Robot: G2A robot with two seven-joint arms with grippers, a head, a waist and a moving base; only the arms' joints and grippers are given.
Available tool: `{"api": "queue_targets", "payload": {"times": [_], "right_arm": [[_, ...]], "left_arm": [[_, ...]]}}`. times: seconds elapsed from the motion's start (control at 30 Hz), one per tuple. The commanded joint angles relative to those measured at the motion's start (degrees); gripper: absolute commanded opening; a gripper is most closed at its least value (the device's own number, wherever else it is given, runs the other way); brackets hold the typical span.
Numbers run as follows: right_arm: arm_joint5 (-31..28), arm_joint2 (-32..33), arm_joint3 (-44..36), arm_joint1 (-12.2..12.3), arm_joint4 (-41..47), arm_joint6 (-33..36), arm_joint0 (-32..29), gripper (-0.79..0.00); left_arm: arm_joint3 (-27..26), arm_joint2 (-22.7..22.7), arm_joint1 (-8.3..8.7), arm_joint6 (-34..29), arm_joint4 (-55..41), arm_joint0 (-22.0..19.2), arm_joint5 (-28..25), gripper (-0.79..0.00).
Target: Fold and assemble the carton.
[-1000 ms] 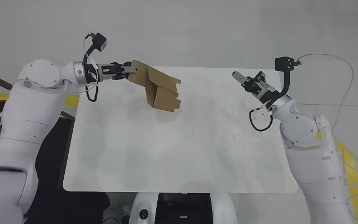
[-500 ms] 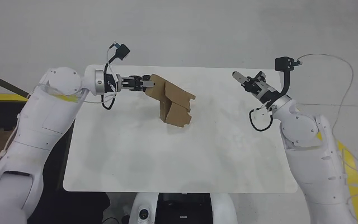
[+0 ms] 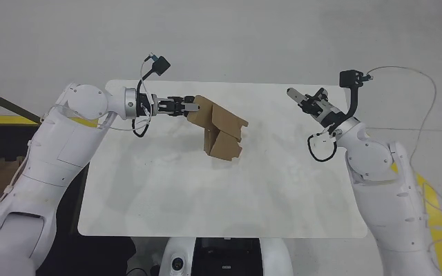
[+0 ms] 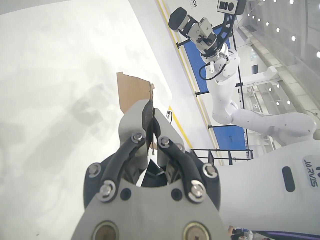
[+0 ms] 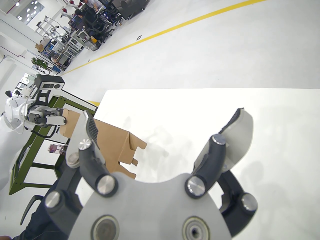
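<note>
White surface (image 3: 207, 200): pale rectangular top with rounded corners, faintly mottled grey, with the carton held over its far half.
Left arm (image 3: 90, 103): white, coming in from 9 o'clock and stretched along the far edge of the surface, forearm pointing toward 3 o'clock.
Right arm (image 3: 366, 155): white, rising from 4 o'clock beside the surface, forearm angled toward 10 o'clock.
Carton (image 3: 222, 130): brown corrugated cardboard, part-folded, at about 12 o'clock from the middle of the surface in the top view. Its long axis runs from 10 o'clock to 4 o'clock. A darker panel faces up, with a notched edge at its 3 o'clock end. A lighter panel hangs below it toward 6 o'clock. In the right wrist view short flaps jut from its open end, and a soft shadow lies on the surface beside it. Whether its lower edge touches the surface cannot be told.
Left end effector (image 3: 192, 108): at the carton's 10 o'clock end, clamped on the cardboard. In the left wrist view its two pads (image 4: 147, 112) press together on a thin cardboard wall, with the brown panel standing out beyond them.
Right end effector (image 3: 295, 95): over the surface at 2 o'clock, well apart from the carton, pointing toward 10 o'clock. In the right wrist view its fingers (image 5: 88, 126) are spread wide with nothing between them.
</note>
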Motion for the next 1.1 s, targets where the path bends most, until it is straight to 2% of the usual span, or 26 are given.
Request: {"api": "queue_targets", "payload": {"times": [0.0, 0.87, 1.07], "right_arm": [[0.0, 0.0, 0.0, 0.0, 0.0, 0.0, 0.0, 0.000], [0.0, -0.1, 0.4, -0.1, 0.6, -0.9, -0.8, 0.000], [-5.2, -1.4, 2.2, -0.1, 3.7, 0.7, -1.2, 0.000]], "left_arm": [[0.0, 0.0, 0.00, 0.0, 0.0, 0.0, 0.0, -0.785], [-0.7, 0.2, -0.08, 1.2, 0.8, 0.8, 0.8, -0.785], [-1.0, 0.8, -0.55, 0.7, 1.1, 0.5, 1.3, -0.785]]}}
